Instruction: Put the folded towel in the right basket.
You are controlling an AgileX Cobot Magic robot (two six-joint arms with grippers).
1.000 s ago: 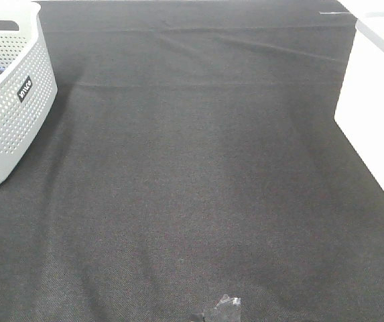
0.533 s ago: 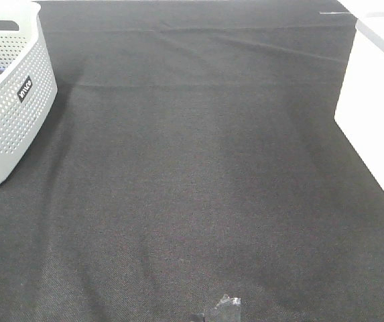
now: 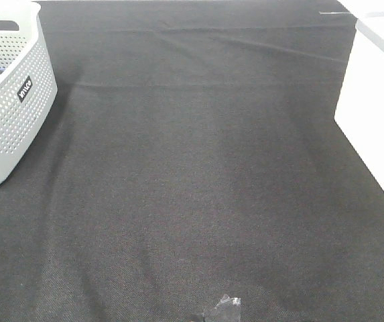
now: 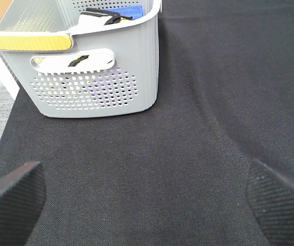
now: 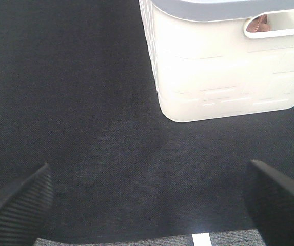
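**Two baskets on a dark woven cloth, both of my grippers spread wide above bare fabric.**

From the high camera I see a black, coarse-weave table cloth (image 3: pixel 198 188) with shallow creases near its far edge, a grey basket (image 3: pixel 11 100) at far left with round perforations and rounded corners, and a smooth white basket (image 3: pixel 376 107) at the right edge. A small crumpled scrap of clear film (image 3: pixel 224 308) lies near the front. My left gripper (image 4: pixel 147 197) shows only two ribbed black fingertips (image 4: pixel 11 192) far apart, empty; ahead stands the grey basket (image 4: pixel 93 77), with a yellow-topped handle, an oblong handle slot, and dark and blue items inside. My right gripper (image 5: pixel 147 197) is likewise splayed and empty, facing the white basket (image 5: pixel 223 66), glossy with moulded rectangular ribs and a grey rim. I cannot find the folded towel in any view.
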